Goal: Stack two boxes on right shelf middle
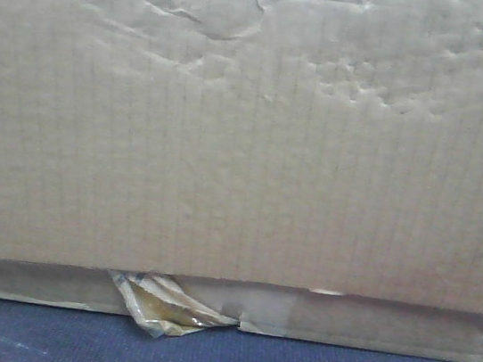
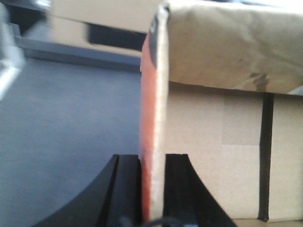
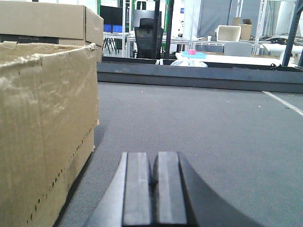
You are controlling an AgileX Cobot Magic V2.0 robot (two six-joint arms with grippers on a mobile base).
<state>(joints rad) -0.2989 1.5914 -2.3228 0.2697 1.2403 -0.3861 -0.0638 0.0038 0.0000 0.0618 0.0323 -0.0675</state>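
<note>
The box [image 1: 249, 128] fills the front view on the grey surface [image 3: 199, 123], long axis 9-to-3, with the left pincer [image 2: 152, 158] clamped on its upright flap [image 2: 154, 94] at 12 o'clock, while the right pincer [image 3: 154, 163], closed and empty, has cardboard at 9 o'clock.

Tan ribbed box [image 1: 249, 128], yellowish tape scrap [image 1: 171, 312], grey floor [image 3: 203, 123].

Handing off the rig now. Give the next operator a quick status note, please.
Left gripper: shut on a cardboard flap at the box's corner.
Right gripper: shut, empty, low over the carpet beside a box.
Boxes: near box is open, its flap hanging over its front side. Shelf not in view.
Done: no stacking yet.
Left: stack the two boxes on the right shelf's middle tier.
</note>
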